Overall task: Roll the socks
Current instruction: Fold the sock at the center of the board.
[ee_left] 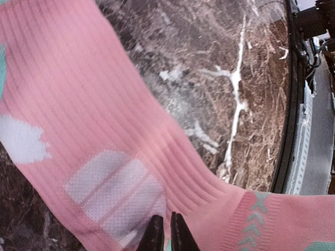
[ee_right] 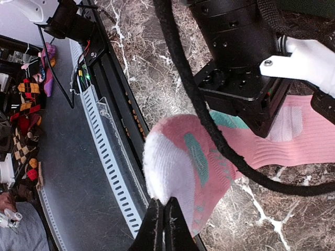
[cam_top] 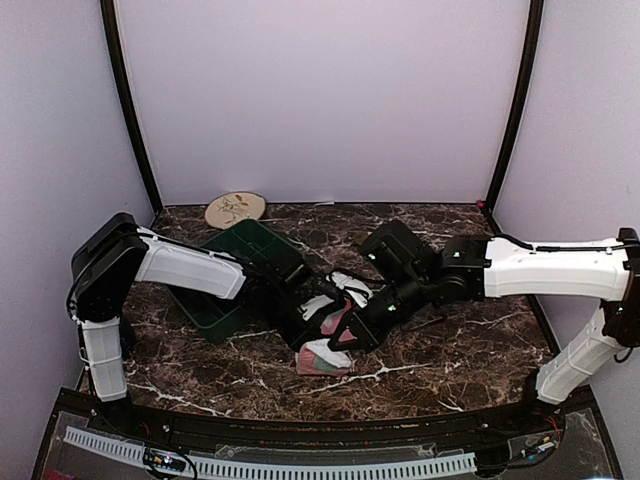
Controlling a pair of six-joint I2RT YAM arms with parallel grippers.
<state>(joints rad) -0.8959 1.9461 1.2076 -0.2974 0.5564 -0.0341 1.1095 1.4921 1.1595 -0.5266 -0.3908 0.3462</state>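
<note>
One pink sock (cam_top: pixel 325 357), patched with mint and white, lies on the marble table (cam_top: pixel 450 360) just off the near right corner of the green tray (cam_top: pixel 205 305), gripped at two places by the robot's arms, which meet over it. Its long axis runs from the white toe, near the table's front edge, back along the ribbed leg toward the back wall. The right gripper (ee_right: pixel 162 225) sits at the toe with its fingers pressed together on the white tip. The left gripper (ee_left: pixel 163 238) is further up the leg, on the tray side, its fingers drawn to a thin slit at the sock's edge beside a pale patch, and it appears to pinch the fabric there. The sock therefore lies straight ahead of both pairs of fingers and stretches between them, and neither arm has any distance left to cover.

Judging from this hold, a roll would begin at the toe and turn along the long axis toward the leg, with the right arm leading and the left anchoring.

The count is one sock plainly seen, its striped partner not made out in any view, two grippers, one tray, and one patterned plate (cam_top: pixel 235 209) beyond the tray, by the back wall
</note>
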